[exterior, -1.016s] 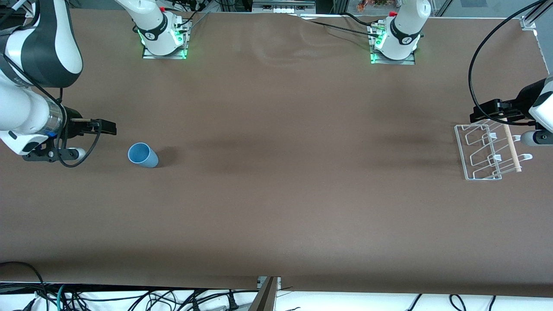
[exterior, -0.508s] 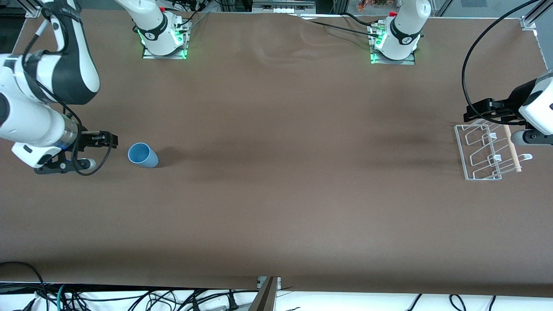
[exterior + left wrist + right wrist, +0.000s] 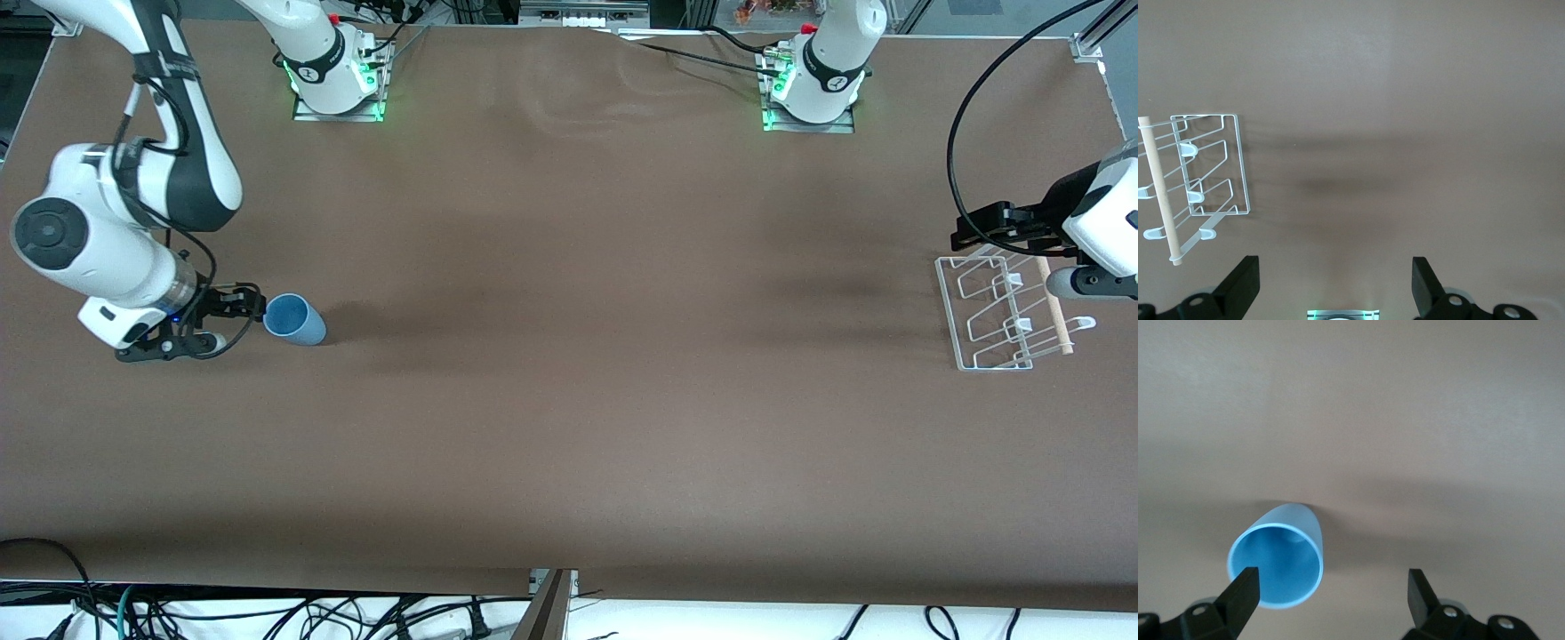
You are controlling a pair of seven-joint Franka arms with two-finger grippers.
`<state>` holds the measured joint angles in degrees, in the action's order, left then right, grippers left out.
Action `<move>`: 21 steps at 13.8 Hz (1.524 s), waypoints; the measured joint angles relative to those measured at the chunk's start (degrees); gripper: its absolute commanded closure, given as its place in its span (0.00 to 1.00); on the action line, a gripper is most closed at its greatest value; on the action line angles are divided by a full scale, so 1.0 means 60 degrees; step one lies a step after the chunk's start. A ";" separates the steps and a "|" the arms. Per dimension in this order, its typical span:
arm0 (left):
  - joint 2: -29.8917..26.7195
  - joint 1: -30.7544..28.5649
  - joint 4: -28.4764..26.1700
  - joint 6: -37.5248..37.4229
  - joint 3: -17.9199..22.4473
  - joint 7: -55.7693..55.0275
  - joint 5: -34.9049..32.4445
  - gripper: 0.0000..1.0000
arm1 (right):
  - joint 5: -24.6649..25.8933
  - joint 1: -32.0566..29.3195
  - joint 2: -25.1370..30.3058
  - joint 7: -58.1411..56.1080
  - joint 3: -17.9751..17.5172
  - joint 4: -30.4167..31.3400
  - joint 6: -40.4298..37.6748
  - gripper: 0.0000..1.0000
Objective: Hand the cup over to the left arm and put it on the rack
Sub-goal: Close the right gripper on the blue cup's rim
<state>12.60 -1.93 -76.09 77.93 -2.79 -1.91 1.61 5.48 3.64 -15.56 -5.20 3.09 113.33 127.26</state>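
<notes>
Right gripper (image 3: 253,307) is open beside the cup (image 3: 295,320), so I can grasp it; left gripper (image 3: 969,233), open, waits over the rack (image 3: 948,302).

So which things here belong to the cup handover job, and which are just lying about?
Part of the job:
- cup, standing upright, mouth up
- rack, at the left arm's end of the table
- left hand, open, waiting by the rack

Just there:
- brown table cover
- cables below the table's near edge
</notes>
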 measured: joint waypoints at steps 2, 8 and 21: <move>0.0000 0.0009 0.0005 0.0000 0.0004 0.0000 0.0000 0.00 | -0.0030 -0.0012 -0.0011 0.0000 0.0017 0.0944 0.1229 0.02; 0.0000 0.0055 0.0015 0.0019 0.0019 0.0000 0.0000 0.00 | -0.0048 -0.0018 -0.0355 0.0000 0.0025 0.1734 0.2635 0.84; 0.0002 0.0183 0.0014 0.0024 0.0099 0.0000 0.0000 0.00 | -0.0650 -0.0012 -0.0378 0.0291 -0.0317 0.0598 0.0428 1.00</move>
<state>12.61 -0.83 -76.01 78.07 -2.20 -1.91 1.61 1.58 3.57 -17.83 -3.45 1.19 116.91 129.83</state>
